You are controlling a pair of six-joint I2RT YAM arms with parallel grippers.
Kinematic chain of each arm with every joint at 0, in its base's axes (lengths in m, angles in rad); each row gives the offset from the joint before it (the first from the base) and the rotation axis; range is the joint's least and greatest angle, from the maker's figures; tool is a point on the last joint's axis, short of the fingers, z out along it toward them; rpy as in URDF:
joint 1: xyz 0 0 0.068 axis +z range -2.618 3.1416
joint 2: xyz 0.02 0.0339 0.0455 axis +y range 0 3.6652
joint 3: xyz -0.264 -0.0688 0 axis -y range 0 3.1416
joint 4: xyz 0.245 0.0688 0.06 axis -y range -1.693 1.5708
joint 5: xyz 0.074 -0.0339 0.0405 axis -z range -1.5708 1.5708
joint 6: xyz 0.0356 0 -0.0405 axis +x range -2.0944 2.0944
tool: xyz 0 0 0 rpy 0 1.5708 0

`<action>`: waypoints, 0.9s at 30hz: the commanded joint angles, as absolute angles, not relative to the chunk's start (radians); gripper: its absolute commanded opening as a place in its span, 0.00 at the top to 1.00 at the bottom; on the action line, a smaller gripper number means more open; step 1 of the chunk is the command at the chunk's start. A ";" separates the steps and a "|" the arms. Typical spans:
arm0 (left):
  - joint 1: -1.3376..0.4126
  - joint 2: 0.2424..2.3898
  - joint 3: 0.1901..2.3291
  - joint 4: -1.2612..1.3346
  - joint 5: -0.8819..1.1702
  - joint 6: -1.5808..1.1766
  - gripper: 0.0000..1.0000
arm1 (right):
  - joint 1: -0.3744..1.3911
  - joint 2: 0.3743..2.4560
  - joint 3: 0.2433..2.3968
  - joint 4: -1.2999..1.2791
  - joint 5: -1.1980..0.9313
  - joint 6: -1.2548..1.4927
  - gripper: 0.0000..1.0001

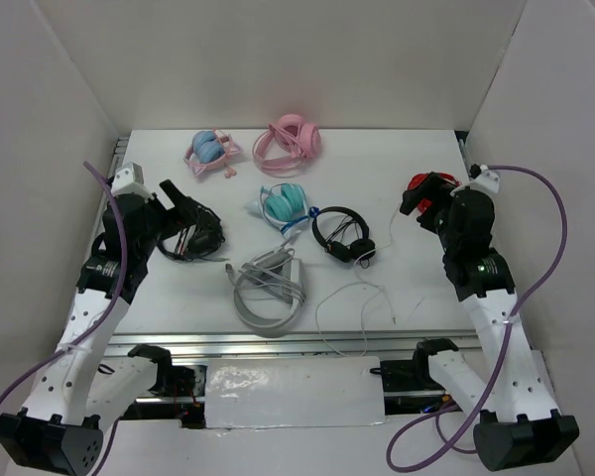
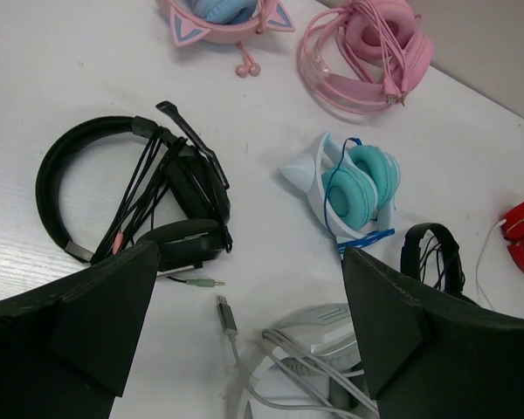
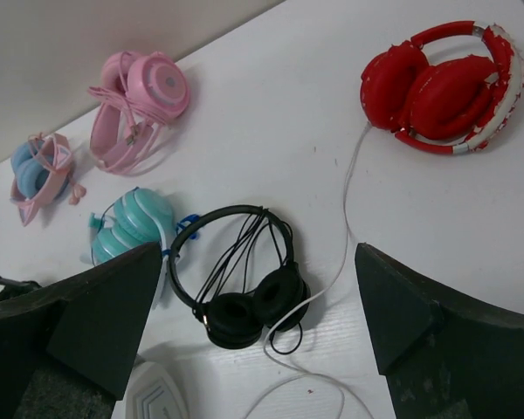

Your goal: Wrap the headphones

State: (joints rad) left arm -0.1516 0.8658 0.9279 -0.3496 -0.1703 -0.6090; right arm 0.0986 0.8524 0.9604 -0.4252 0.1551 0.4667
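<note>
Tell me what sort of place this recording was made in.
Most likely a robot lab test cell, not a home: a white table boxed in by plain white panels, two robot arms at its near edge, and several headphones, the red headphones among them, laid out like props.

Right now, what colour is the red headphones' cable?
The cable is white, clearest in the right wrist view.

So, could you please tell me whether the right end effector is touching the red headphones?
Apart. The right wrist view shows the right end effector open, its fingers low in frame, with bare table between them and the red headphones.
</note>
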 commanded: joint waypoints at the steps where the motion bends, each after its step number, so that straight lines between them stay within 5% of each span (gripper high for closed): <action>1: -0.147 0.827 0.904 -0.313 -0.132 -0.634 0.01 | 0.106 0.815 0.916 -0.322 0.217 0.478 0.00; 15: -0.146 0.805 0.865 -0.290 -0.166 -0.620 0.01 | -0.058 1.063 1.041 -0.431 0.273 0.538 0.00; 27: -0.144 0.916 0.888 -0.278 -0.181 -0.606 0.01 | -0.357 1.609 1.248 -0.347 0.037 0.543 0.00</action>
